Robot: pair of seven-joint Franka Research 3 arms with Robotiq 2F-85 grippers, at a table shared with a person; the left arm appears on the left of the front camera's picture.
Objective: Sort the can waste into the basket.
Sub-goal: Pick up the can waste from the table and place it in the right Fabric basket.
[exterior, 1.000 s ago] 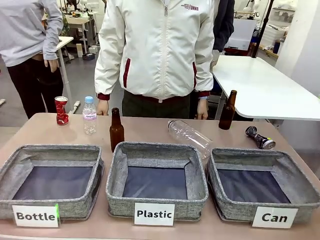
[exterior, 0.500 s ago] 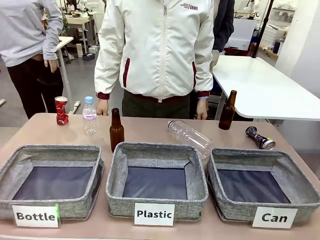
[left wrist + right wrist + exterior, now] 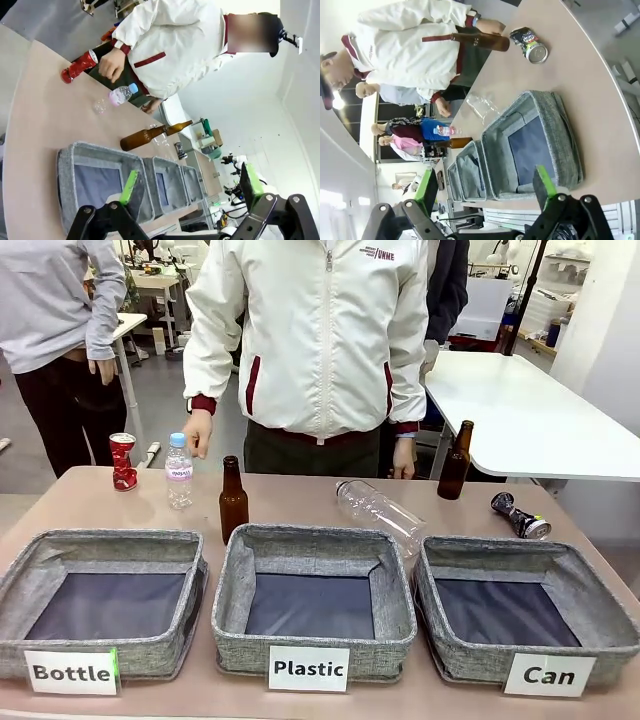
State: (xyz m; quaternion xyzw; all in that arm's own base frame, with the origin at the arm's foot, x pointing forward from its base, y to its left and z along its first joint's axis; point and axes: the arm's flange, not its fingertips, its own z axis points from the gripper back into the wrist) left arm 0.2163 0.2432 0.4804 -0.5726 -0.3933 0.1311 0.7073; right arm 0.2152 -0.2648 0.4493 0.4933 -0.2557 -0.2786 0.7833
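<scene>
Front view: the Can basket [image 3: 520, 548] shows bare dark lining. The red can [image 3: 122, 460] stands upright at far left. The black can [image 3: 520, 516] lies behind the basket, its axis diagonal. The person's hand [image 3: 198, 432] has risen beside the water bottle [image 3: 179, 472].
Left wrist view: the left gripper [image 3: 190, 181] has its jaws apart.
Right wrist view: the right gripper [image 3: 485, 182] has its jaws apart.

red crushed can [image 3: 122, 461]: upright, far-left edge of table; black-silver crushed can [image 3: 520, 516]: lying on its side, just behind basket; grey "Can" basket [image 3: 465, 658]: rightmost, dark lining
</scene>
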